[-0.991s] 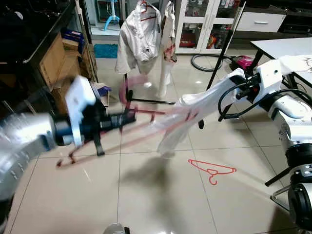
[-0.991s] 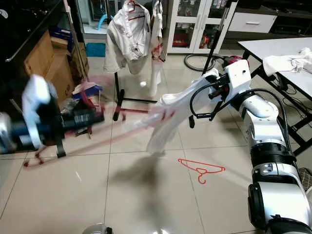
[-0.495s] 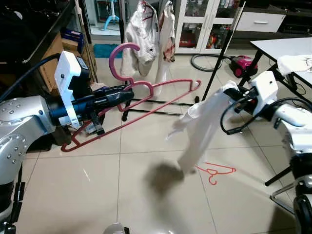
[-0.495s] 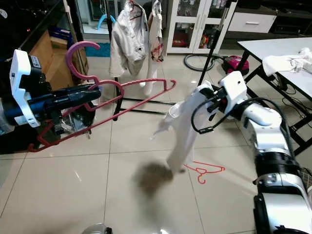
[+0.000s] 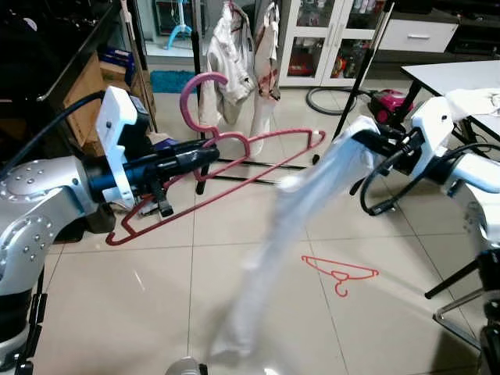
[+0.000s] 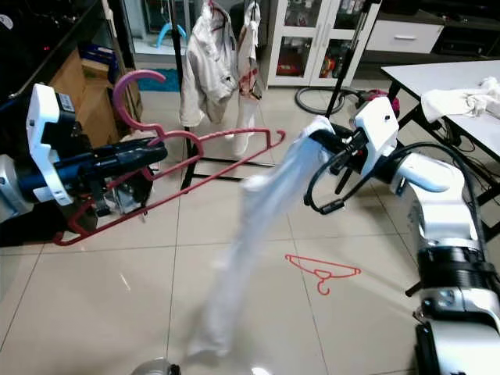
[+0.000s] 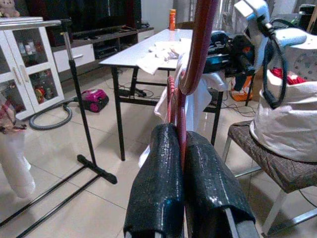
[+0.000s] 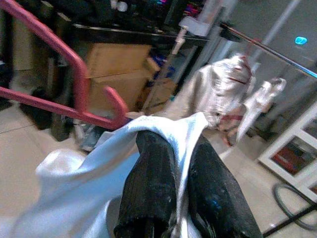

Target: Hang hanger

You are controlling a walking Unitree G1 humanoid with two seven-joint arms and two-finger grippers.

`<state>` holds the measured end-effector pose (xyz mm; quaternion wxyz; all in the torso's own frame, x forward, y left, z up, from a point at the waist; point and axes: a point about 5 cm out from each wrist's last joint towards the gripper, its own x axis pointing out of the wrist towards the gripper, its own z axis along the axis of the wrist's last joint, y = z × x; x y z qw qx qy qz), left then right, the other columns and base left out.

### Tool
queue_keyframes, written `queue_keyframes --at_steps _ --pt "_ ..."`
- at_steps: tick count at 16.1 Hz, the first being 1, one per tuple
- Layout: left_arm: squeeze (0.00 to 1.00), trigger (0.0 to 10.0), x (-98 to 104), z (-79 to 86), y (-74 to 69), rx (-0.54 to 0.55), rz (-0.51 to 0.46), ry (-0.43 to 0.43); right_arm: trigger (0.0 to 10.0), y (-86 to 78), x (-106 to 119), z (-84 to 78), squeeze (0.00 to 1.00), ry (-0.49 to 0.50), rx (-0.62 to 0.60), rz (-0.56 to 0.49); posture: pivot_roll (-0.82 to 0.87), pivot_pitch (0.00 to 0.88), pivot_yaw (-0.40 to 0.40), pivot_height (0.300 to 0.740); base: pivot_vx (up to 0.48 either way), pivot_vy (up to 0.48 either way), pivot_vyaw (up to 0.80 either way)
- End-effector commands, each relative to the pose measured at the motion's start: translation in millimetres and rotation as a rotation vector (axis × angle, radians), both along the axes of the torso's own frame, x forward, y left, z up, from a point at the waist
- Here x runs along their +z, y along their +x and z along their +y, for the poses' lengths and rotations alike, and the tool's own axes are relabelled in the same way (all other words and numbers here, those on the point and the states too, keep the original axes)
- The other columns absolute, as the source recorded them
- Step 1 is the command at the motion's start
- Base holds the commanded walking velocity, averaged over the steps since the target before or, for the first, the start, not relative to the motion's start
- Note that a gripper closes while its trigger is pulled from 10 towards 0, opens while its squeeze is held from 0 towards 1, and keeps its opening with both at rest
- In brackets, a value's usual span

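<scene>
left gripper [image 5: 205, 155] is clamped tight on the pink hanger [image 5: 234, 168] near its neck, hook up, bar slanting out over the floor; right gripper [image 8: 171, 186] is pinched shut on a white garment [image 5: 289, 234] that trails down blurry towards the tiles; imo the trick is feeding the hanger's free end into the cloth, which sits just beside it, before heading for the clothes rack [image 5: 234, 47] behind; both arms reach forward at chest height, converging; spare red hanger [image 5: 341, 272] on the floor.
</scene>
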<state>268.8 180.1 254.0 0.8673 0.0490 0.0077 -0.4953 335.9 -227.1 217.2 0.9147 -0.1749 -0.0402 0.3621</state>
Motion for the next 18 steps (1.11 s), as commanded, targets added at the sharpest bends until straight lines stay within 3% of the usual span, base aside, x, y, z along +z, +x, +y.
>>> queue_keyframes --at_steps 1,10,18 --pt "0.00 10.0 0.0 -3.1 2.0 -0.018 -0.003 0.007 10.0 -5.6 13.0 0.2 0.00 -0.009 0.044 -0.025 -0.02 0.000 -0.040 0.740 0.000 0.000 0.00" --pt "0.00 10.0 -4.0 -11.5 -3.9 -0.095 0.020 -0.008 10.0 -13.6 28.1 1.3 0.00 -0.015 0.085 -0.012 -0.03 0.000 -0.036 0.740 0.000 0.000 0.00" --pt "0.00 10.0 -11.7 -13.6 -2.5 -0.110 0.037 0.013 10.0 -26.0 47.3 21.9 0.00 -0.020 0.217 -0.032 -0.03 0.000 -0.034 0.740 0.000 0.000 0.00"
